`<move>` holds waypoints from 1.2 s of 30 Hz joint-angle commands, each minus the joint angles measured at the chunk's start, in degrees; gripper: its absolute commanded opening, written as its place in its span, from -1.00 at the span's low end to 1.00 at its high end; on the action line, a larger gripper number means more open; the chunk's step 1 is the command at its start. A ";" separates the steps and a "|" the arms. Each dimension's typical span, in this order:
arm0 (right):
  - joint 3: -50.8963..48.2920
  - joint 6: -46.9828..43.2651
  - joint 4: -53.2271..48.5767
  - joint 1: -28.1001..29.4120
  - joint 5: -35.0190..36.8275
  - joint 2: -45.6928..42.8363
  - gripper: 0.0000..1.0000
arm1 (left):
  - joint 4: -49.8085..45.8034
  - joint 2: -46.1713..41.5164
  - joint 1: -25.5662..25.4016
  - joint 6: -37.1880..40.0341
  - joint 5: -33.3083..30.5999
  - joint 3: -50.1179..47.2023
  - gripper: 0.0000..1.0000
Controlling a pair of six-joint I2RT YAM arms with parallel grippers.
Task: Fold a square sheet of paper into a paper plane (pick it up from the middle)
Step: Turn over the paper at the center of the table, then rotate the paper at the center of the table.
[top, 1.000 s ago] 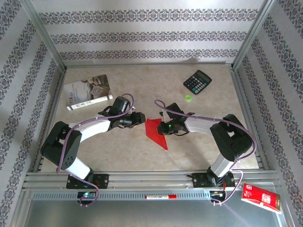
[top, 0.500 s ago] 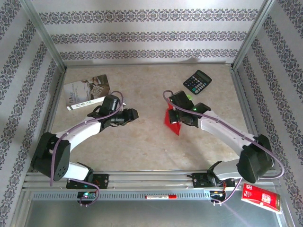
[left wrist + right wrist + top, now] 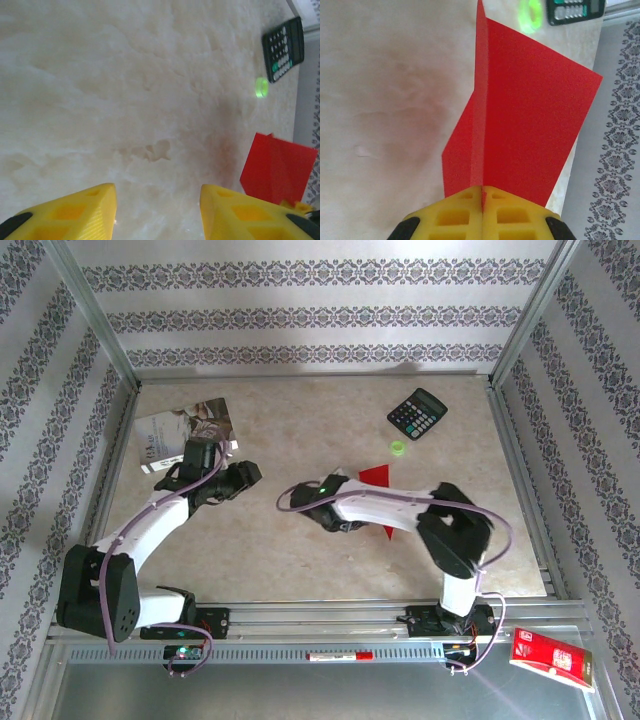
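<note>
The square sheet of paper (image 3: 530, 110) is bright red and folded, with a sharp crease running away from the pads and a flap on each side. My right gripper (image 3: 481, 189) is shut on its near edge at the crease. From above, the red paper (image 3: 375, 476) shows beside and under the right forearm, with the right gripper (image 3: 348, 518) near mid-table. My left gripper (image 3: 157, 205) is open over bare table with nothing between its yellow fingers. It sits left of centre (image 3: 247, 474), apart from the paper (image 3: 280, 170).
A black calculator (image 3: 417, 413) lies at the back right, and a small green ring (image 3: 398, 448) sits just in front of it. A printed booklet (image 3: 185, 435) lies at the back left, close to the left arm. A glossy red packet (image 3: 550, 658) rests off the table at the front right.
The right arm has swung round with the red paper in its grip, and its forearm now reaches leftward across the middle. The left gripper has drawn back left toward the booklet.
</note>
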 commanded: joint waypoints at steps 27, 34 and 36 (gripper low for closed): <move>-23.21 3.92 40.90 -10.98 -49.35 -24.68 -0.45 | 9.38 -5.04 -20.03 -14.14 0.51 -5.02 -0.23; -30.98 5.24 47.71 -18.36 -55.48 -23.48 -0.63 | 15.34 13.94 -29.24 -14.32 2.08 3.55 -0.59; -32.29 5.75 47.69 -18.69 -53.99 -23.83 -0.62 | 16.97 17.72 -29.13 -14.19 3.26 4.71 -0.65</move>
